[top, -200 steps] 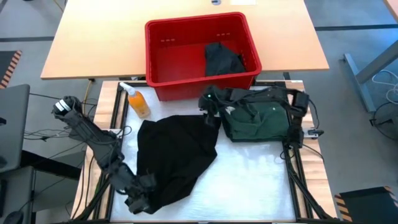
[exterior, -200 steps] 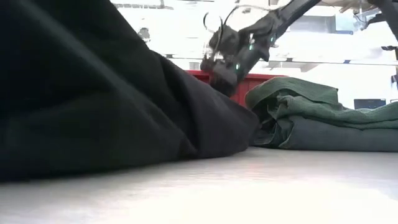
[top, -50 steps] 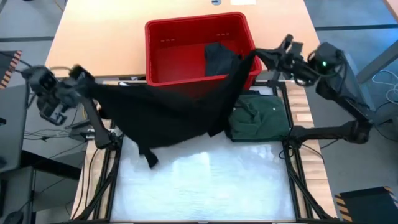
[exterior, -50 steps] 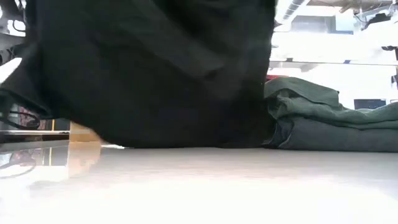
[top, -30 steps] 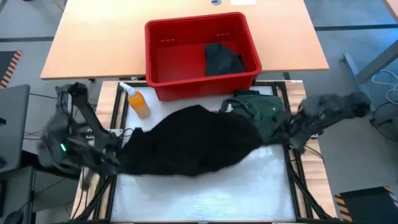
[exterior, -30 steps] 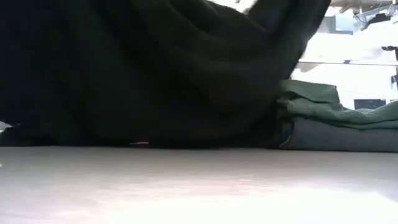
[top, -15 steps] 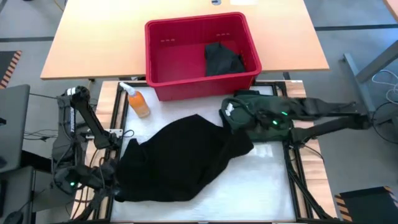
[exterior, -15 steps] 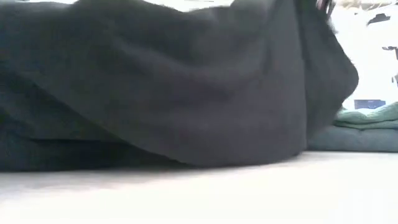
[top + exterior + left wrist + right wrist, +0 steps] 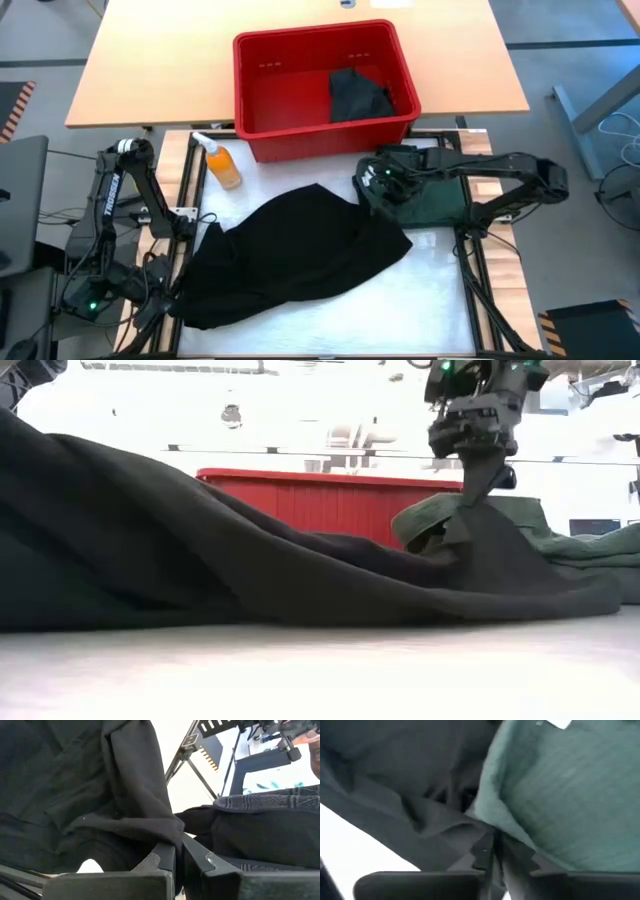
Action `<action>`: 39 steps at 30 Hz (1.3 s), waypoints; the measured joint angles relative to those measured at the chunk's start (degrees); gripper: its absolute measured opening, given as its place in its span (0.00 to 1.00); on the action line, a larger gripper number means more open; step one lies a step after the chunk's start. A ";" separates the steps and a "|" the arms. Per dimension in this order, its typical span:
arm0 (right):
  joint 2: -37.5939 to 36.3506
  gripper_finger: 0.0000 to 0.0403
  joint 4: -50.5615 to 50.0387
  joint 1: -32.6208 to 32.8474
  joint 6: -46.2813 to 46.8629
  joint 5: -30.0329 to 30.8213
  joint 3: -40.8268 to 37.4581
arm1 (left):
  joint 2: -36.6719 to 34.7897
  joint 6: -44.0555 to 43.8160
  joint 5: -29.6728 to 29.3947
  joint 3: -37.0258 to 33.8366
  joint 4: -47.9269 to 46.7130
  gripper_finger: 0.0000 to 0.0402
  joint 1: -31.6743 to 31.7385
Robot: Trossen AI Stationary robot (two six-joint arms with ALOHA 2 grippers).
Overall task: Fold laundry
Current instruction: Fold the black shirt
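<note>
1. I see the black garment [image 9: 290,255] spread loosely across the white work surface [image 9: 400,300], running from the front left corner toward the folded green shirt [image 9: 430,190] at the right rear.
2. Left gripper [image 9: 160,300] sits low at the table's front left edge. In the left wrist view its fingers [image 9: 165,857] stand narrow, pinched on a fold of the black garment's edge.
3. Right gripper [image 9: 478,435] is above the near left corner of the green shirt. In the low view a peak of black cloth rises up to it, so I read it as gripping the garment's other end. In the right wrist view the fingers [image 9: 485,851] are nearly together with dark cloth between them.
4. The black garment's right edge overlaps the green shirt's left side.
5. A red bin [image 9: 270,90] stands behind the work surface on the wooden table [image 9: 150,70], with one more dark garment [image 9: 358,95] lying inside at its right.
6. An orange spray bottle [image 9: 220,162] lies just left of the bin's front corner.
</note>
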 joint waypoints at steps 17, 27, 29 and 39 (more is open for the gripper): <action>-23.40 0.51 -1.39 13.97 24.12 7.90 -9.70 | -0.24 0.24 -1.62 0.00 -0.11 0.00 0.71; -27.92 0.52 5.30 35.13 53.01 23.52 -24.97 | -0.84 1.07 -1.60 0.02 -1.57 0.00 2.81; -26.66 0.51 4.16 35.61 54.13 24.62 -26.02 | -1.30 1.23 -1.58 0.02 -1.90 0.00 3.28; -19.17 0.53 12.09 35.46 53.74 23.63 -30.73 | -3.17 4.05 -1.56 0.04 -2.92 0.00 5.26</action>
